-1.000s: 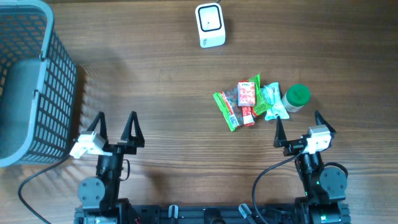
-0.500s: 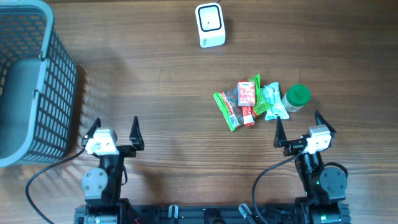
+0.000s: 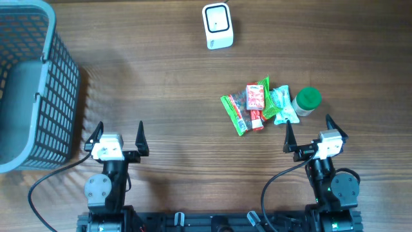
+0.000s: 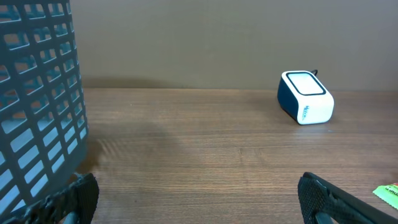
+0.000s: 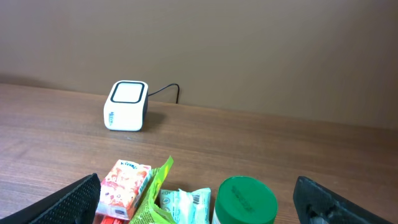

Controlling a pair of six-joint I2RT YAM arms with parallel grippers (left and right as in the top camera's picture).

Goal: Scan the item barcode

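Since a second ago our left gripper (image 3: 120, 126) has turned out of a skewed pose to face straight up the frame, at lower left. Its jaws stand wide and hold nothing.

We work on a brown wood-grain table (image 3: 174, 77). Behind it, the wrist views show a plain beige wall (image 4: 186, 37). A grey-blue mesh basket (image 3: 63, 96) fills the upper left of the overhead frame.

Nothing else differs. Our right gripper (image 3: 308, 122), at lower right, sits as it did, also spread wide and empty. The scanner (image 3: 217, 26) at top centre has not moved. The cluster of items (image 3: 261, 106) right of centre is also unchanged, lying just above the right gripper and well apart from the scanner. It holds a green packet (image 3: 234, 115), a small red carton (image 3: 255, 96), a pale green pouch (image 3: 282, 106) and a green-capped bottle (image 3: 308, 100).

Only the overhead view shows both arms together with the basket. Only the right wrist view shows the scanner's dark cable (image 5: 166, 92) running toward the wall. The left wrist view shows the basket's mesh side at left and just a sliver of the green packet at its right edge.
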